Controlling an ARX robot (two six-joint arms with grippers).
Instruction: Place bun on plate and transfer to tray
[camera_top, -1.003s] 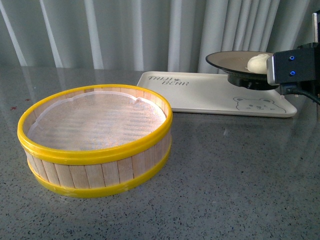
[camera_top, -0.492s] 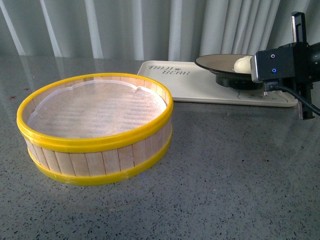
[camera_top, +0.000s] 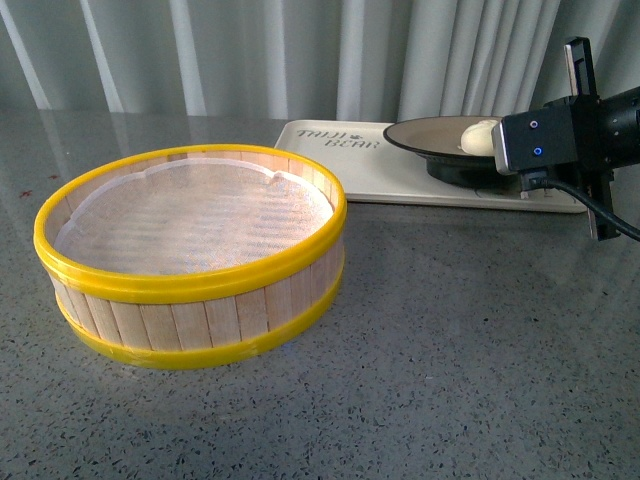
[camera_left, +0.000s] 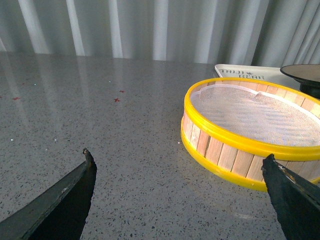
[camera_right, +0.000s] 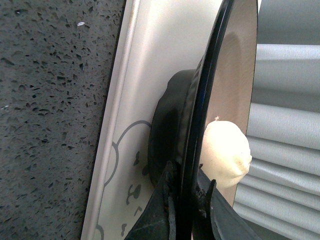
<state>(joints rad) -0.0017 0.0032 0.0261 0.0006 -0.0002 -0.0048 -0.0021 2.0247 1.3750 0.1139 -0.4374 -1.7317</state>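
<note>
Tray (camera_top: 400, 172): cream-white, flat on the counter (camera_top: 450, 360), behind the steamer basket & off to its right. Dark "TAIJI BEAR"-type lettering at its far-left corner, exact letters not clear. Bear face print shows in right wrist view (camera_right: 127, 175).

Plate (camera_top: 440, 135): tan inside, black rim, dark foot. Sits over the tray's right part. Front view: foot looks down on the tray surface or a hair above it, can't tell which. Right wrist view: foot right up against the tray face, rim seen edge-on (camera_right: 210, 100).

Bun (camera_top: 480, 137): cream-white, on the plate, toward the plate's right side next to the right gripper. Right wrist view shows it resting against the tan inside (camera_right: 225, 152).

Right gripper (camera_right: 186, 200): jaws pinched narrow on the plate rim, one dark finger either side of the rim. In front view only the wrist block w/ blue lights & cable shows at the plate's right edge; jaws themselves hidden there.

Left gripper (camera_left: 180, 195): jaws spread wide, nothing between them, over bare counter left of the steamer basket; both dark fingertips (camera_left: 75, 192) in view, apart from basket.

Steamer basket (camera_top: 190, 265): round, wood slats, yellow rims top & bottom, pale mesh liner inside, nothing in it. On the counter in front of the tray, not touching it.

Backdrop: grey-white pleated curtain (camera_top: 300, 60) behind the tray.
</note>
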